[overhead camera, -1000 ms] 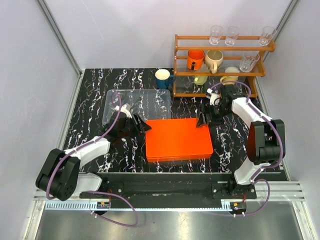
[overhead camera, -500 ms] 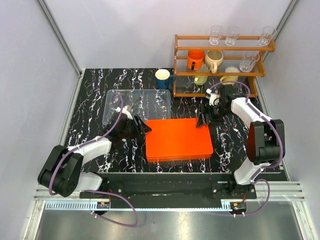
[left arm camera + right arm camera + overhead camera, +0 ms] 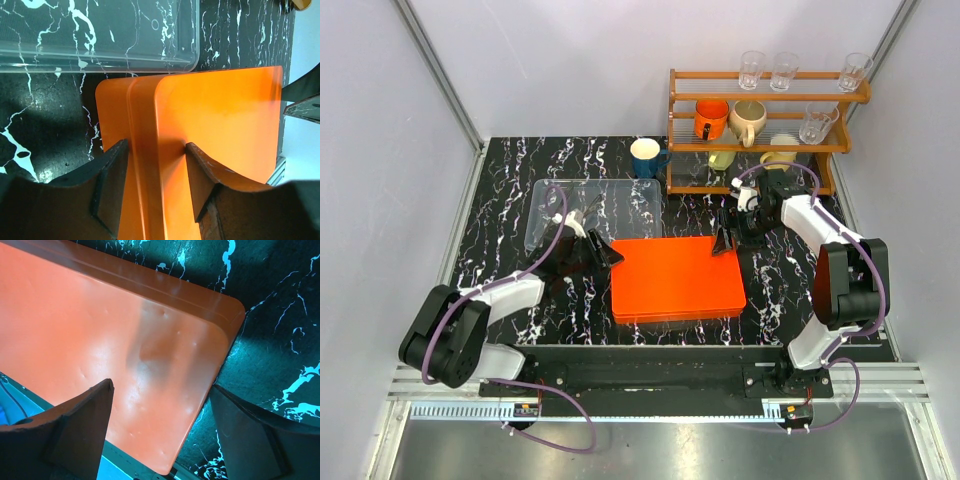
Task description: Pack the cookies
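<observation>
left wrist: left gripper (image 3: pixel 155 165) fingers straddle a corner of the flat orange rectangular plastic lid (image 3: pixel 225 125), can't tell if clamped; right gripper (image 3: pixel 161 390) fingers wide apart. i see no cookies. a one-sided lift could skew the lid.

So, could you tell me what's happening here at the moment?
Both arms are at the orange box on the table. The left gripper straddles its left edge, though a firm grip isn't clear; the right gripper hangs open at the far right corner. No cookies are visible.
</observation>
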You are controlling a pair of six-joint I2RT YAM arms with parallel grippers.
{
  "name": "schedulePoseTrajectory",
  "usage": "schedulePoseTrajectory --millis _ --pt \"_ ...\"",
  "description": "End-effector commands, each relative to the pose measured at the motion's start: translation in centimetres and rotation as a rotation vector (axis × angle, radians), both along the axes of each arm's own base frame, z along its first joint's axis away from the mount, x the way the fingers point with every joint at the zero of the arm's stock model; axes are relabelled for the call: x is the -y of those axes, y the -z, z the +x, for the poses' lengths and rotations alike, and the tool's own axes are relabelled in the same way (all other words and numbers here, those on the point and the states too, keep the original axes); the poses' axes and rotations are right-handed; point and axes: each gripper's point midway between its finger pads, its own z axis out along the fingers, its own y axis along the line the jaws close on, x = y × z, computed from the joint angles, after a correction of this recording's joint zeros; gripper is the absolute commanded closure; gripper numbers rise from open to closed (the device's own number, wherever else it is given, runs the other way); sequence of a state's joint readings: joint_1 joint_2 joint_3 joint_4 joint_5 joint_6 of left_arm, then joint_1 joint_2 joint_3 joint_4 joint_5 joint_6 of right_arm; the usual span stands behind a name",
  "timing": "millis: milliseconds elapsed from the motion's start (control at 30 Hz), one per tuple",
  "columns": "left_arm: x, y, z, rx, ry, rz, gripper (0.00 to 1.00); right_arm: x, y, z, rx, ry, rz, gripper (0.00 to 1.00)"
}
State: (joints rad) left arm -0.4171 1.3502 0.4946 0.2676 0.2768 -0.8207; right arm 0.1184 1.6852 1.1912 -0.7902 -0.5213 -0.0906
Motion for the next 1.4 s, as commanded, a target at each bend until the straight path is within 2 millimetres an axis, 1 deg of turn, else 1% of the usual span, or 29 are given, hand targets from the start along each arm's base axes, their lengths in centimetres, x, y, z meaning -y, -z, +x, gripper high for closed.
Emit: schedulePoseTrajectory --millis 0,300,433,467,533,567,700,767,833,900,933,1000,1033,1100,1133,1267,1333,1367 --pt "-0.1 0.6 0.1 0.005 -0.007 0.008 0.51 -0.4 -0.9 0.7 0.052 -0.023 -0.001 0.14" --pt "-0.6 2.2 0.0 -0.029 -0.023 0.036 0.55 -0.2 -0.7 0.7 0.058 -0.025 -0.01 0.14" --pt "-0.7 3.0 -0.1 -0.053 -0.024 0.041 0.61 -0.1 -0.7 0.8 0.064 -0.023 -0.019 0.14" --pt "-0.7 3.5 -0.2 -0.073 -0.024 0.046 0.62 -0.1 -0.8 0.9 0.068 -0.022 -0.022 0.15" --pt "-0.4 3.6 -0.1 -0.084 -0.013 0.042 0.65 0.1 -0.9 1.1 0.073 -0.016 -0.031 0.15" --pt "-0.3 4.1 -0.1 -0.104 -0.012 0.044 0.66 0.1 -0.9 1.1 0.074 -0.013 -0.034 0.15" --pt "0.0 4.6 0.0 -0.118 -0.005 0.044 0.77 0.4 -1.0 1.4 0.083 -0.005 -0.053 0.15" --pt "0.0 4.4 0.1 -0.11 -0.009 0.041 0.8 0.5 -1.0 1.3 0.08 -0.005 -0.055 0.16" --pt "-0.2 4.4 0.0 -0.105 -0.013 0.048 0.86 0.6 -1.0 1.4 0.084 0.001 -0.058 0.16" --pt "-0.2 4.1 0.1 -0.092 -0.013 0.045 0.89 0.6 -1.1 1.4 0.087 0.001 -0.062 0.16" --pt "-0.1 3.9 0.2 -0.085 -0.013 0.042 0.88 0.6 -1.3 1.4 0.092 0.001 -0.062 0.16" --pt "0.0 3.4 0.2 -0.068 -0.006 0.038 0.83 0.6 -1.5 1.3 0.099 0.001 -0.059 0.16" --pt "0.1 2.9 0.2 -0.055 -0.002 0.032 0.75 0.5 -1.7 1.2 0.1 0.0 -0.056 0.16" --pt "0.1 2.6 0.1 -0.042 0.005 0.033 0.65 0.6 -1.9 1.0 0.107 -0.002 -0.056 0.15" --pt "0.1 2.1 0.1 -0.026 0.009 0.031 0.58 0.6 -2.0 1.1 0.11 -0.002 -0.057 0.15" --pt "0.1 0.8 0.5 0.018 0.02 0.033 0.44 0.7 -2.2 1.0 0.115 0.004 -0.061 0.14" --pt "0.1 0.0 0.6 0.049 0.031 0.035 0.41 0.8 -2.3 1.0 0.121 0.001 -0.068 0.13" --pt "0.1 -0.5 0.8 0.067 0.034 0.039 0.38 1.0 -2.4 1.0 0.127 0.004 -0.078 0.13"
